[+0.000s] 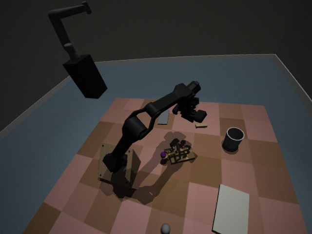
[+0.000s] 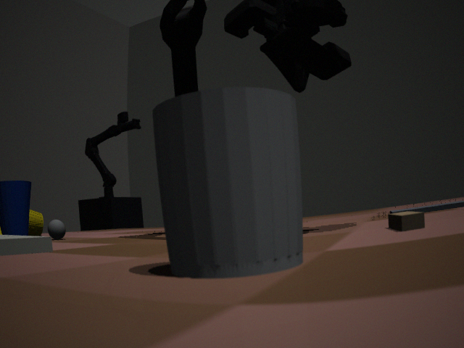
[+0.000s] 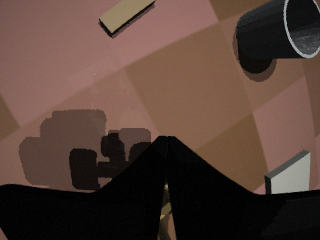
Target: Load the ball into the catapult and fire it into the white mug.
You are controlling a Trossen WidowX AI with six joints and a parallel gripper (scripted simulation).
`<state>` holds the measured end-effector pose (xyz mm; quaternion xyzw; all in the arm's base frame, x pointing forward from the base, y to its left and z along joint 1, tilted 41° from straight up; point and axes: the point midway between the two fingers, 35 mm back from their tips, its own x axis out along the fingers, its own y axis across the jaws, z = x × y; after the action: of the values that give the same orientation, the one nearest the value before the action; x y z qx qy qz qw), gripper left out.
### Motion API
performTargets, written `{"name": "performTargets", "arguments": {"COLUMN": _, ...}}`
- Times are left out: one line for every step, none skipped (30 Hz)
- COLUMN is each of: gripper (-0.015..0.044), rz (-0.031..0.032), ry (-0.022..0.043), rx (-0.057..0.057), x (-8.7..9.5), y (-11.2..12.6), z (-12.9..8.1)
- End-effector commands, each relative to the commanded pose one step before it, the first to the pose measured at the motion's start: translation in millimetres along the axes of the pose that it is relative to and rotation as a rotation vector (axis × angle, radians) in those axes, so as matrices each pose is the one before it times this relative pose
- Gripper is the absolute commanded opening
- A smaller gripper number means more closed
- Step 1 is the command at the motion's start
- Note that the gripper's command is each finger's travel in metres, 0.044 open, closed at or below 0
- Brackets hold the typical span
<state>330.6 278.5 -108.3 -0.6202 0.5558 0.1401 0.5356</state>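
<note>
The tool point(image 1: 199, 116), pressed together on nothing, hangs above the bench, the catapult point(image 1: 179, 152) nearer the arm's base, the white mug point(image 1: 233, 140) off to its side.
</note>
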Motion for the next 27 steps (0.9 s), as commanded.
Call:
{"name": "performTargets", "arguments": {"gripper": 0.0000, "rz": -0.00371, "ry": 0.08439, "rx": -0.1228, "x": 5.43, "y": 22.40, "z": -19.05}}
{"name": "performTargets", "arguments": {"gripper": 0.0000, "rz": -0.00058, "ry": 0.01970, "rx": -0.0284, "x": 1.05, "y": 5.30, "z": -4.10}}
{"name": "performTargets", "arguments": {"gripper": 0.0000, "rz": -0.00068, "ry": 0.01976, "rx": -0.0284, "x": 1.06, "y": 5.25, "z": -4.03}}
{"name": "performTargets", "arguments": {"gripper": 0.0000, "rz": -0.00077, "ry": 0.01983, "rx": -0.0283, "x": 1.07, "y": 5.21, "z": -3.95}}
{"name": "performTargets", "arguments": {"gripper": 0.0000, "rz": -0.00086, "ry": 0.01990, "rx": -0.0283, "x": 1.07, "y": 5.16, "z": -3.88}}
{"name": "performTargets", "arguments": {"gripper": 0.0000, "rz": -0.00095, "ry": 0.01997, "rx": -0.0283, "x": 1.08, "y": 5.12, "z": -3.80}}
{"name": "performTargets", "arguments": {"gripper": 0.0000, "rz": -0.00102, "ry": 0.02005, "rx": -0.0282, "x": 1.08, "y": 5.07, "z": -3.73}}
{"name": "performTargets", "arguments": {"gripper": 0.0000, "rz": -0.00110, "ry": 0.02013, "rx": -0.0282, "x": 1.09, "y": 5.03, "z": -3.66}}
{"name": "performTargets", "arguments": {"gripper": 0.0000, "rz": -0.00117, "ry": 0.02021, "rx": -0.0281, "x": 1.09, "y": 4.98, "z": -3.59}}
{"name": "performTargets", "arguments": {"gripper": 0.0000, "rz": -0.00123, "ry": 0.02030, "rx": -0.0281, "x": 1.09, "y": 4.93, "z": -3.52}}
{"name": "performTargets", "arguments": {"gripper": 0.0000, "rz": -0.00129, "ry": 0.02039, "rx": -0.0280, "x": 1.09, "y": 4.88, "z": -3.46}}
{"name": "performTargets", "arguments": {"gripper": 0.0000, "rz": -0.00134, "ry": 0.02049, "rx": -0.0279, "x": 1.09, "y": 4.83, "z": -3.39}}
{"name": "performTargets", "arguments": {"gripper": 0.0000, "rz": -0.00138, "ry": 0.02059, "rx": -0.0279, "x": 1.09, "y": 4.79, "z": -3.33}}
{"name": "performTargets", "arguments": {"gripper": 0.0000, "rz": -0.00142, "ry": 0.02069, "rx": -0.0278, "x": 1.09, "y": 4.74, "z": -3.26}}
{"name": "performTargets", "arguments": {"gripper": 0.0000, "rz": -0.00146, "ry": 0.02079, "rx": -0.0277, "x": 1.09, "y": 4.69, "z": -3.20}}
{"name": "performTargets", "arguments": {"gripper": 0.0000, "rz": -0.00148, "ry": 0.02090, "rx": -0.0276, "x": 1.09, "y": 4.64, "z": -3.14}}
{"name": "performTargets", "arguments": {"gripper": 0.0000, "rz": -0.00150, "ry": 0.02101, "rx": -0.0276, "x": 1.08, "y": 4.59, "z": -3.09}}
{"name": "performTargets", "arguments": {"gripper": 0.0000, "rz": -0.00152, "ry": 0.02112, "rx": -0.0275, "x": 1.08, "y": 4.54, "z": -3.03}}
{"name": "performTargets", "arguments": {"gripper": 0.0000, "rz": -0.00152, "ry": 0.02123, "rx": -0.0274, "x": 1.07, "y": 4.49, "z": -2.97}}
{"name": "performTargets", "arguments": {"gripper": 0.0000, "rz": -0.00152, "ry": 0.02135, "rx": -0.0273, "x": 1.07, "y": 4.44, "z": -2.92}}
{"name": "performTargets", "arguments": {"gripper": 0.0000, "rz": -0.00152, "ry": 0.02146, "rx": -0.0272, "x": 1.06, "y": 4.39, "z": -2.87}}
{"name": "performTargets", "arguments": {"gripper": 0.0000, "rz": -0.00150, "ry": 0.02158, "rx": -0.0271, "x": 1.05, "y": 4.34, "z": -2.82}}
{"name": "performTargets", "arguments": {"gripper": 0.0000, "rz": -0.00148, "ry": 0.02170, "rx": -0.0270, "x": 1.05, "y": 4.29, "z": -2.77}}
{"name": "performTargets", "arguments": {"gripper": 0.0000, "rz": -0.00145, "ry": 0.02182, "rx": -0.0269, "x": 1.04, "y": 4.24, "z": -2.72}}
{"name": "performTargets", "arguments": {"gripper": 0.0000, "rz": -0.00141, "ry": 0.02194, "rx": -0.0268, "x": 1.03, "y": 4.19, "z": -2.67}}
{"name": "performTargets", "arguments": {"gripper": 0.0000, "rz": -0.00137, "ry": 0.02206, "rx": -0.0267, "x": 1.02, "y": 4.14, "z": -2.62}}
{"name": "performTargets", "arguments": {"gripper": 0.0000, "rz": -0.00132, "ry": 0.02218, "rx": -0.0266, "x": 1.01, "y": 4.10, "z": -2.58}}
